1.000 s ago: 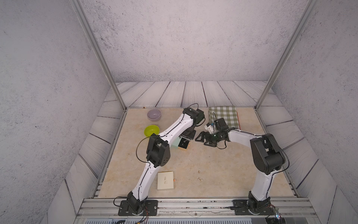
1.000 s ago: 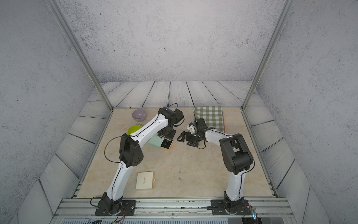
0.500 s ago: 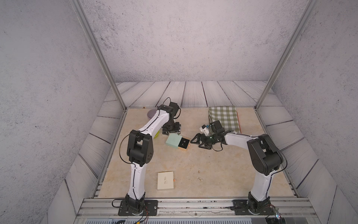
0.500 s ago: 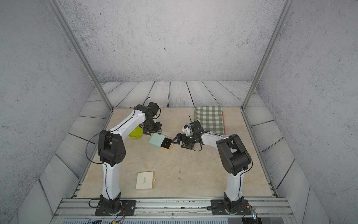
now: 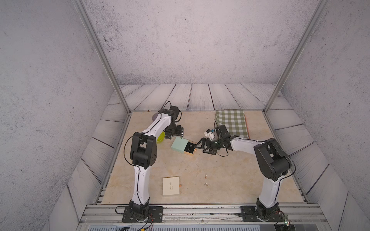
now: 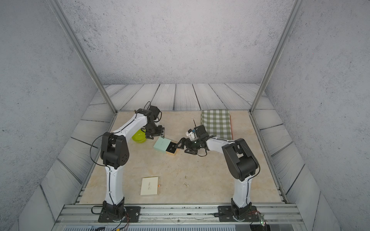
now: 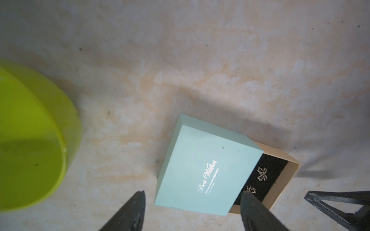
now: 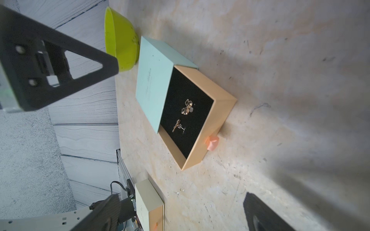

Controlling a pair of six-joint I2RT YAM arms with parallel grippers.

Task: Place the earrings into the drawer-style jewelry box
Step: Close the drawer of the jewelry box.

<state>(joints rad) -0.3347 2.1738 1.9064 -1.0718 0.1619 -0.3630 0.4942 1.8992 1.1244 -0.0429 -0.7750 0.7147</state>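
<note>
Cream box [image 5: 171,186] lies nearest the rail, two loose earrings [image 5: 206,181] at its 3 o'clock. Mid-table, the jewelry box [image 5: 182,147] has its drawer out, another pair [image 8: 182,115] on black lining. The right gripper [image 5: 201,147], at the drawer's 3 o'clock, gapes wide. The left gripper [image 5: 173,136], over the drawer a second ago, now hangs spread at the box's 11 o'clock by the green bowl [image 6: 138,137].

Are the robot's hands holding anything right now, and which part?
No, nothing is held. The left gripper is open above the mint jewelry box. The right gripper is open beside the pulled-out drawer, where two earrings lie.
</note>
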